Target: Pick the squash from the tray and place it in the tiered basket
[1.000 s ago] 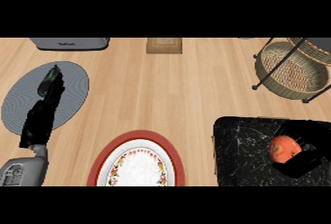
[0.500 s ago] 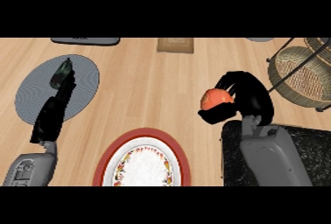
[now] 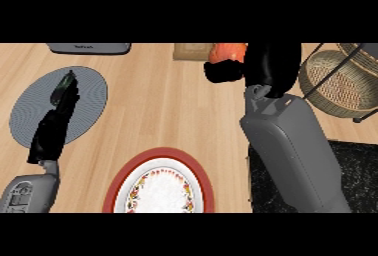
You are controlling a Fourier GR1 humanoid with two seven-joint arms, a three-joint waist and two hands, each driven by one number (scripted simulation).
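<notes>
An orange squash [image 3: 227, 52] hangs high above the counter, near the top of the head view. My right hand [image 3: 260, 66] is curled round it and hides most of it. The grey right forearm [image 3: 291, 145] rises from the lower right. The dark tray [image 3: 362, 175] lies at the lower right, partly covered by that forearm. The wicker tiered basket [image 3: 341, 82] with its black wire frame stands at the right edge, just right of the hand. My left hand [image 3: 57, 112] holds a dark green object over a grey round mat [image 3: 85, 90] at the left.
A red-rimmed plate [image 3: 122, 180] with a patterned white middle sits at the bottom centre. A grey appliance [image 3: 88, 48] and a small wooden box [image 3: 189, 50] line the far edge of the counter.
My right hand has lifted the squash off the tray, carrying it up and away from me toward the counter's far side. The view has shifted only slightly. The left hand stays over the mat.
</notes>
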